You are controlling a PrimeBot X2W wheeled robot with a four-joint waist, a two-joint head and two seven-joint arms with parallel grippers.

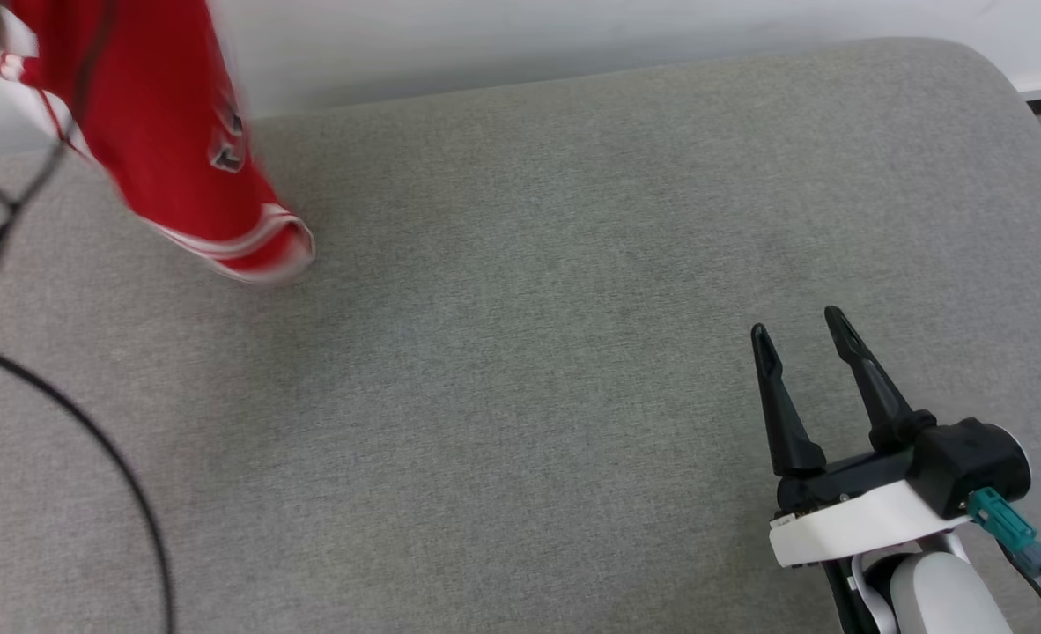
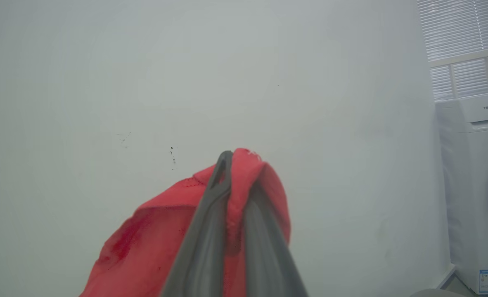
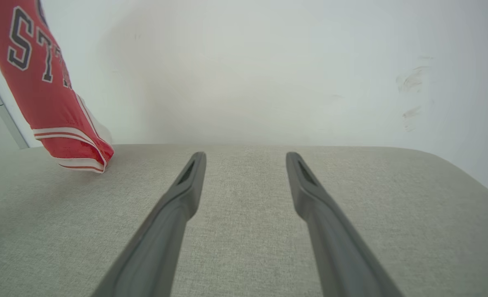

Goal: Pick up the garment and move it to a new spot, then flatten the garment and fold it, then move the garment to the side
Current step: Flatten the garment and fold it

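Grey fabric surface (image 1: 520, 370), rounded corner; hanging red garment (image 1: 177, 132) hem above far-left part.

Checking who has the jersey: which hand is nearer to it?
Left. The left hand is shut on a fold of the red jersey, which hangs from it; the right hand stands open above the grey cushion, well apart from the jersey.
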